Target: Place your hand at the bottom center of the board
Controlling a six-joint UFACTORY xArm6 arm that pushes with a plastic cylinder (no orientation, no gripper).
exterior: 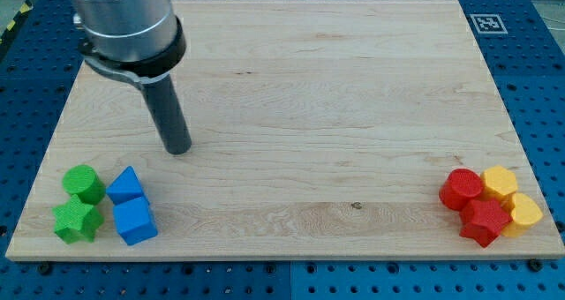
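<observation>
Wooden board (291, 79) taken as landmark. My tip (178, 148) seen at board's left half, below mid-height, just up and right of blue pair. No gripper fitted; bare rod, nothing held.

Target, board's bottom centre, lies bare, well right of and below tip.

Green cylinder (83, 183), green star (76, 221), blue triangular block (125, 185), blue cube (135, 221) bunched at board's lower left corner.

Red cylinder (461, 188), red star (484, 222), two yellow blocks (500, 182) (524, 211) bunched at lower right corner.

Judged: corners hold clusters, so diagonal path stays unobstructed. No containers present.
</observation>
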